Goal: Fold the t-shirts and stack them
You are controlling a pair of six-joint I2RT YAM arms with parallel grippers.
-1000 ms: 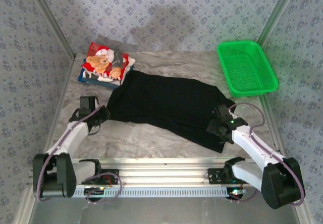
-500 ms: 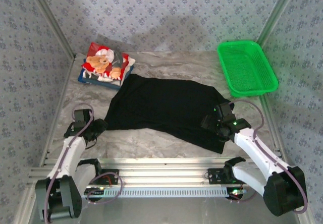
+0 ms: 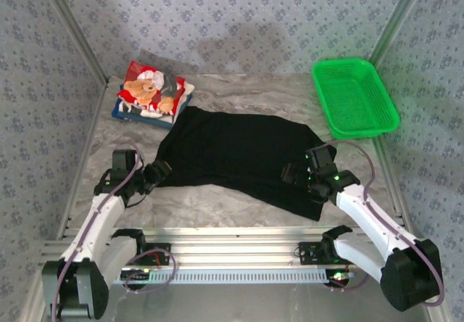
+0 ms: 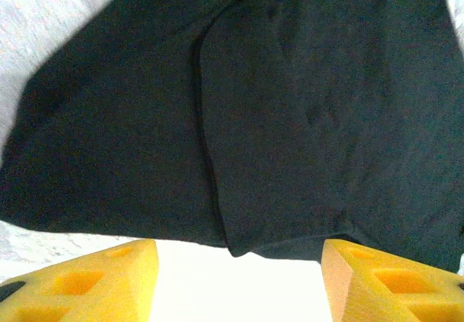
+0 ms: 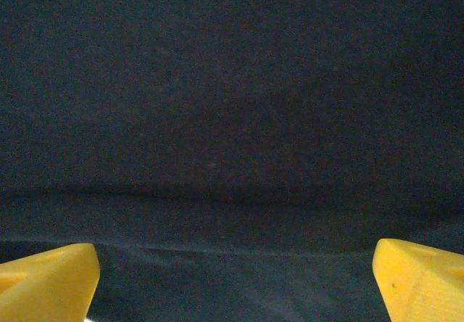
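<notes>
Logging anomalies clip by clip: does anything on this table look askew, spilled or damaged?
Only the black t-shirt looks off: it lies slanted across the table, its near edge uneven and creased. That fits a shirt mid-folding. The teddy-bear shirt sits folded at far left. Nothing looks spilled or torn.

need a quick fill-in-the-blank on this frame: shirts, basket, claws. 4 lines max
1. The t-shirt spread across the table is plain ___.
2. The folded teddy-bear shirt lies at the table's far-___ corner.
3. The mesh basket is ___ in colour.
4. The left claw and right claw both stand ___, gripping nothing.
Missing words: black; left; green; open.
</notes>
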